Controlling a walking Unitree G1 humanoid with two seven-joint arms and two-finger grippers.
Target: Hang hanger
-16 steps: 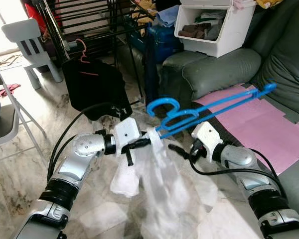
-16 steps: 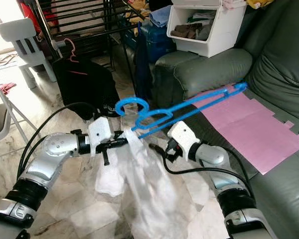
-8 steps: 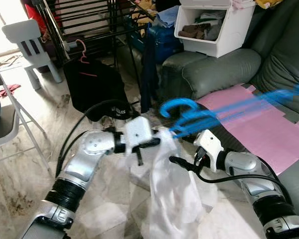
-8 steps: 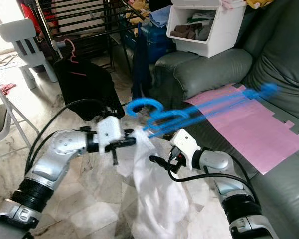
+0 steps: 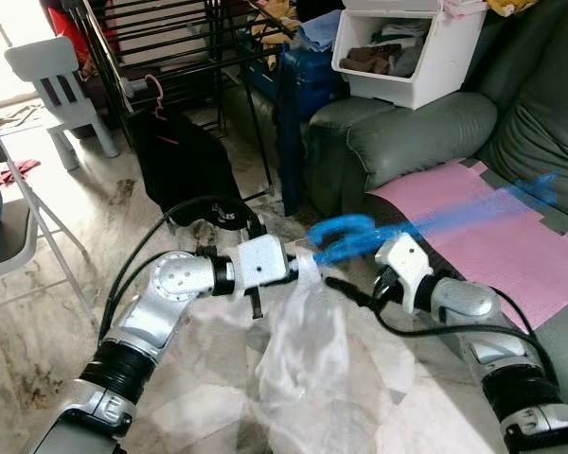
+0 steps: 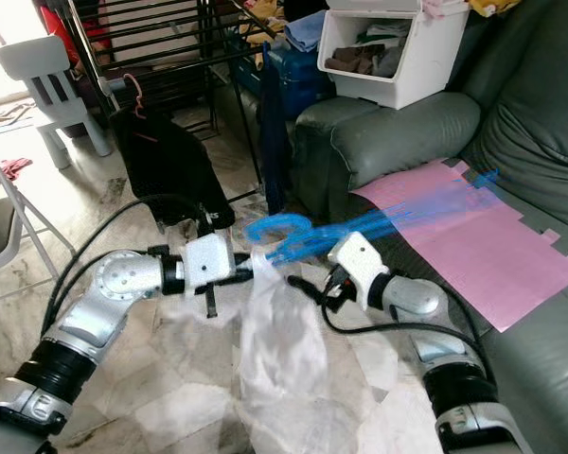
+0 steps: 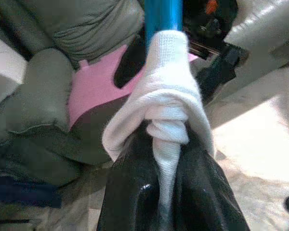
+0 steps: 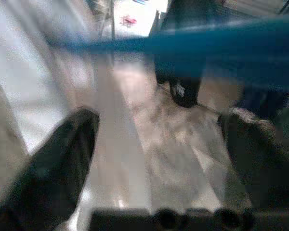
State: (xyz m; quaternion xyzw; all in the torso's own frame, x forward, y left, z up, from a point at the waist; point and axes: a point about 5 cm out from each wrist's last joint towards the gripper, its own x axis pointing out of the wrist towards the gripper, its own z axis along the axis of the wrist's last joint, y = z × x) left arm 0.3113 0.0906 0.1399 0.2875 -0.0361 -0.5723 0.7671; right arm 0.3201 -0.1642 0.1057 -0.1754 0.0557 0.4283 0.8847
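Observation:
A blue hanger (image 5: 360, 235), blurred by motion, lies tilted between my arms, its hook (image 6: 276, 229) toward the left arm and its long arm reaching over the pink sheet. A thin white garment (image 5: 303, 345) hangs from it down to the floor. My left gripper (image 5: 296, 269) is shut on the bunched white cloth (image 7: 166, 110) just below the hanger's blue neck (image 7: 163, 14). My right gripper (image 5: 346, 288) stands open just under the hanger, beside the garment; its two fingers (image 8: 62, 159) are spread wide with the blue bar (image 8: 192, 41) across them.
A black drying rack (image 5: 170, 47) stands behind, with a black garment on a pink hanger (image 5: 182, 161) and a dark blue garment (image 5: 289, 123). A green sofa (image 5: 407, 132) with a pink sheet (image 5: 497, 241) and a white bin (image 5: 407, 52) is at the right. Chairs (image 5: 52, 76) stand at the left.
The hanger has dropped lower and swung, still blurred. My left gripper has stayed almost in place with the cloth. The right gripper has stayed almost in place under the hanger.

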